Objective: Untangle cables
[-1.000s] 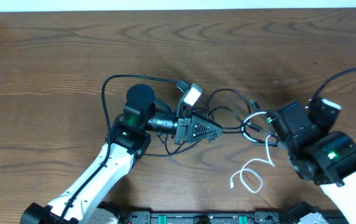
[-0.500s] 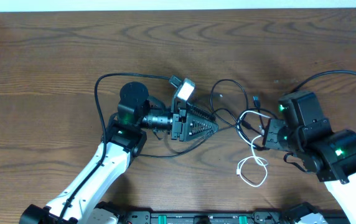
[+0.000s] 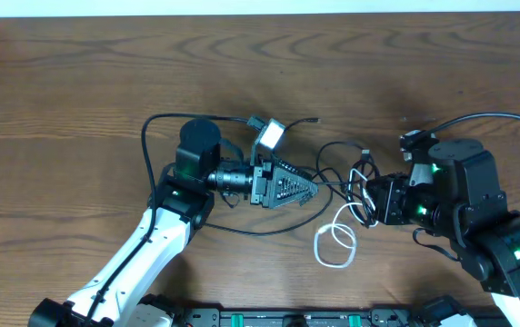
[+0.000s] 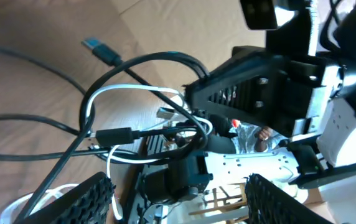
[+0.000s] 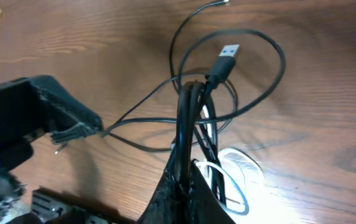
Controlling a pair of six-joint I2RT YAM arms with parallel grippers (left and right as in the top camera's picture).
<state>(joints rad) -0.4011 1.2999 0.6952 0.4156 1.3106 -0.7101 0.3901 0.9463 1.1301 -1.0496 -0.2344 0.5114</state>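
The cables (image 3: 342, 186), looped black cords (image 5: 187, 118) and a white cord (image 3: 320, 245), lie mid-table (image 3: 105, 82), slightly toward the near edge. The right gripper (image 3: 367, 195) pinches a bundle of black cords at their right side. The left gripper (image 3: 315, 189), fingers (image 4: 88, 198) spread wide, faces them from the left.

Black cables (image 5: 188, 118): thin, looped and crossed in one tangle mid-table, several strands gathered into a raised bundle. USB plug end (image 5: 228, 51) tilted beside bundle top. White cable (image 5: 237, 160): coiled in small loops on wood, threaded among black loops.
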